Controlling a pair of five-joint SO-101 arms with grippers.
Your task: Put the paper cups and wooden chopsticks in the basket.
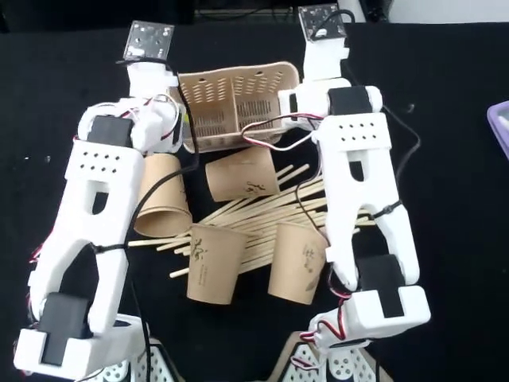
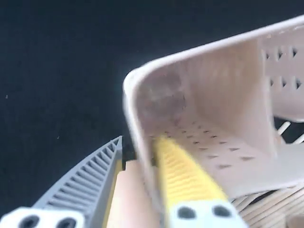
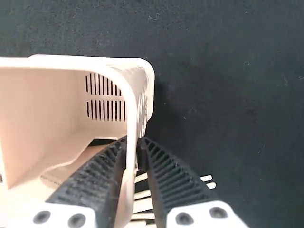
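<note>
Basket (image 1: 238, 99) sat tipped at the far side of the black table (image 1: 453, 223), my left gripper (image 2: 138, 142) closing on one end wall and my right gripper (image 3: 136, 142) clenched on the other, while four paper cups (image 1: 215, 267) lay on their sides nearer my bases among scattered wooden chopsticks (image 1: 254, 219).

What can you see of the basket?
The basket is beige plastic, rectangular with rounded corners, its walls pierced by slots and small holes; a divider splits it into two compartments, both apparently empty. It lies beyond the paper cups. The left gripper straddles one end wall, one finger inside; the right gripper pinches the opposite end. Whether it is lifted is unclear.
</note>
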